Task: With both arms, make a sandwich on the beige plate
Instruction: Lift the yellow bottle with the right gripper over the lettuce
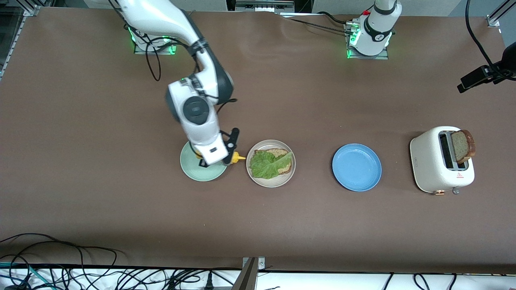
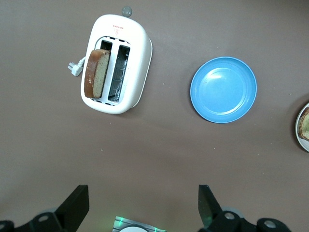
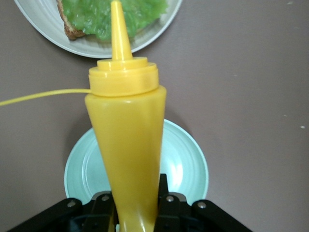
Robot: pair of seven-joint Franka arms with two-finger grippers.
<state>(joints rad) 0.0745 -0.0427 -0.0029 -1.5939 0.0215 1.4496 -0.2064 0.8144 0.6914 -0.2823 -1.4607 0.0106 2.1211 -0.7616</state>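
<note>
The beige plate (image 1: 278, 182) holds one brown bread slice (image 1: 279, 153) with a green lettuce leaf (image 1: 267, 165) lying on it. A second bread slice (image 1: 462, 146) stands in the white toaster (image 1: 437, 171). My right gripper (image 3: 135, 205) is shut on a yellow squeeze bottle (image 3: 126, 135) over the mint-green plate (image 1: 201, 174). The bottle's nozzle (image 1: 240, 158) points toward the beige plate (image 3: 58, 41). My left gripper (image 2: 142, 198) is open and empty, high over bare table, with the toaster (image 2: 137, 53) and its bread slice (image 2: 95, 72) in sight. It shows in the front view.
An empty blue plate (image 1: 356, 167) lies between the beige plate and the toaster, and shows in the left wrist view (image 2: 223, 89). The beige plate's edge (image 2: 301, 130) also shows there. My black left gripper overhangs the left arm's end of the table.
</note>
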